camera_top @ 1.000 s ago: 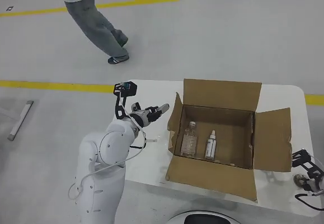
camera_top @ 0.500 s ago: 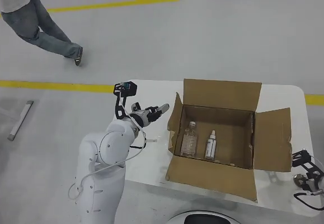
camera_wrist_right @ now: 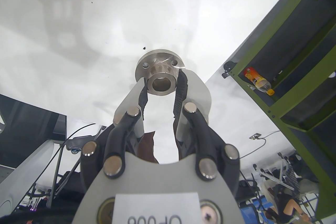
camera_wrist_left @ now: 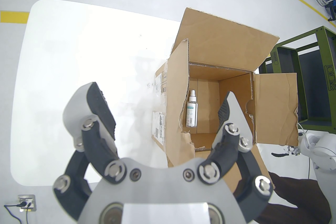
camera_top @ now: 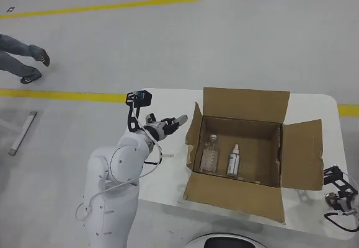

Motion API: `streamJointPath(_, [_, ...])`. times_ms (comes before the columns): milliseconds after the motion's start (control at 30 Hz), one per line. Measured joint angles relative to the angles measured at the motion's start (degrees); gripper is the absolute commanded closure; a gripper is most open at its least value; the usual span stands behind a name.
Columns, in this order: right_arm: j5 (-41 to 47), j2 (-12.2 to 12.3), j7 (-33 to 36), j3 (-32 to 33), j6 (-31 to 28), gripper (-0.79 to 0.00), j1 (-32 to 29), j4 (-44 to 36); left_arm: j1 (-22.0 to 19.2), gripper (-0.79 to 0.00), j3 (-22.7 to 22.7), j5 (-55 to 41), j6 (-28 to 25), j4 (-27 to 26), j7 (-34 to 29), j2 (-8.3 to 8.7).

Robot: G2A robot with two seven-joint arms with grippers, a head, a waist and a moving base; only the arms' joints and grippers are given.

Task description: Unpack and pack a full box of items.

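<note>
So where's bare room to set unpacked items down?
Free: table left of the box, by the open left gripper; box floor right of the spray bottle. Crowded: box's left half, clear bottle beside spray bottle; table's right end, flap and right gripper holding a metal flange.

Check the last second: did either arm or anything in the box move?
The right gripper, shut on a metal flange, drifted very slightly near the corner of the table beside the box; nothing was grasped or released. The left gripper stayed open and still on the box's other side, and the clear bottle and spray bottle lay unmoved inside.
</note>
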Motion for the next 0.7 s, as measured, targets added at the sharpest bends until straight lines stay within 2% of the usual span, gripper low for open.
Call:
streamJointPath(100, [0.0,0.0,-0.1,-0.3,0.0,-0.252,0.2,0.4,0.0,-0.785,0.0,0.0,0.0,0.0,0.0,0.0])
streamJointPath(267, [-0.3,0.1,-0.2,-0.8,0.2,-0.163,0.5,1.0,0.0,-0.785,0.0,0.0,0.0,0.0,0.0,0.0])
streamJointPath(400, [-0.7,0.1,-0.2,-1.2,0.3,-0.145,0.8,1.4,0.0,-0.785,0.0,0.0,0.0,0.0,0.0,0.0])
streamJointPath(433, [-0.7,0.1,-0.2,-1.3,0.4,-0.055,0.9,1.4,0.0,-0.785,0.0,0.0,0.0,0.0,0.0,0.0])
streamJointPath(467, [-0.7,0.1,-0.2,-1.4,0.4,0.0,1.0,1.5,0.0,-0.785,0.0,0.0,0.0,0.0,0.0,0.0])
streamJointPath(700, [-0.2,0.2,-0.9,-0.5,1.7,0.0,1.3,0.5,0.0,-0.785,0.0,0.0,0.0,0.0,0.0,0.0])
